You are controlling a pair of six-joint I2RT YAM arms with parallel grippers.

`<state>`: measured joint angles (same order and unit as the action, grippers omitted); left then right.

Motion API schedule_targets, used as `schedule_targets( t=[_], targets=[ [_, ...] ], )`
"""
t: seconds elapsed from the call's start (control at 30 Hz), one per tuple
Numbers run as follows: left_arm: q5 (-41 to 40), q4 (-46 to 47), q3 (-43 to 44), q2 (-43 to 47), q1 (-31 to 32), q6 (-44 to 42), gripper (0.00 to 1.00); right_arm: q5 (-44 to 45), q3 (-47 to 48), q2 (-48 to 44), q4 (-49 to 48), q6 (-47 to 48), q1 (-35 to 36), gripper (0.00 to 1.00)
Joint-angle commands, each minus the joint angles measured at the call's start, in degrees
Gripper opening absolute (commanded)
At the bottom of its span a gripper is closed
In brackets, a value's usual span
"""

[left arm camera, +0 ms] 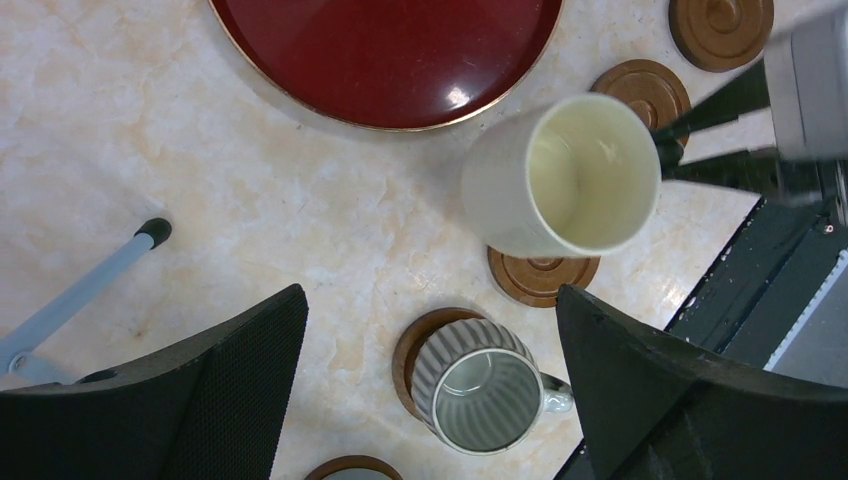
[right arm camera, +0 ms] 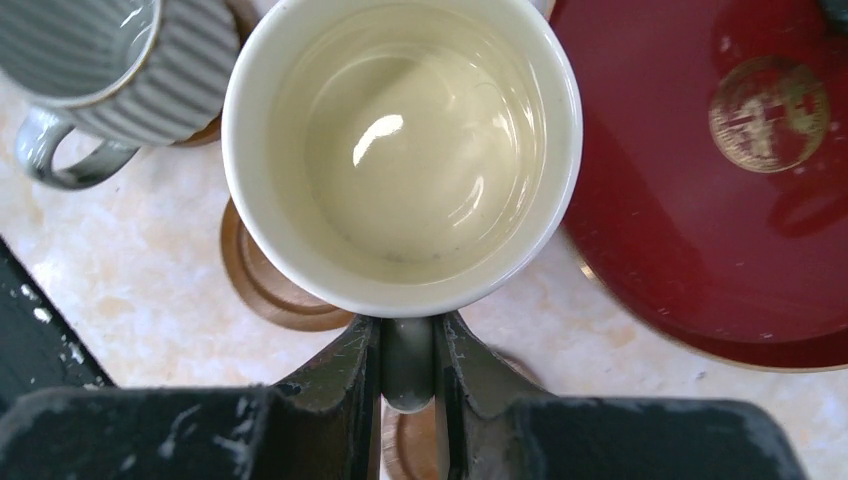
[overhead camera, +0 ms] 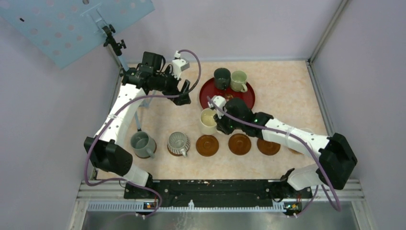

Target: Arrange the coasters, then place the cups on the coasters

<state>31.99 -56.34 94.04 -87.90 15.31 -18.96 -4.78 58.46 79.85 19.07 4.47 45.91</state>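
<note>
Two fingers of the right pincer point(right arm camera: 408, 352) are squeezing the handle of the cream-yellow cup point(right arm camera: 400, 150), clamping it from both sides. The cup is hanging upright over a bare coaster point(right arm camera: 262, 285), just beside the rim of the dark-red tray point(right arm camera: 720, 250); its base is not touching that coaster. The left pincer point(overhead camera: 183, 94) is hovering over the counter point(overhead camera: 287, 91) left of the tray, its fingers standing wide apart and holding nothing. A ribbed grey cup point(overhead camera: 178, 143) is sitting on a coaster near the front edge, a plain grey cup point(overhead camera: 141, 144) is standing just beside it, and further coasters point(overhead camera: 239, 143) are lying bare along the same row. A dark cup point(overhead camera: 221, 77) and a pale green cup point(overhead camera: 239, 80) are resting on the tray
</note>
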Motion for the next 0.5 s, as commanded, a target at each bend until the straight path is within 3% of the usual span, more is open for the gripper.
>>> schedule_targets(
  t=[0.0,0.47],
  targets=[
    [-0.67,1.59,0.94,1.83,-0.54,-0.17,0.99,9.10,-2.80,-5.71,-8.60,-5.84,6.37,0.00],
    [-1.98,-0.62,-1.98,4.65,-1.69,-1.87,0.99,17.60,-10.87,-9.64,-12.87,-17.87,13.65,0.00]
  ],
)
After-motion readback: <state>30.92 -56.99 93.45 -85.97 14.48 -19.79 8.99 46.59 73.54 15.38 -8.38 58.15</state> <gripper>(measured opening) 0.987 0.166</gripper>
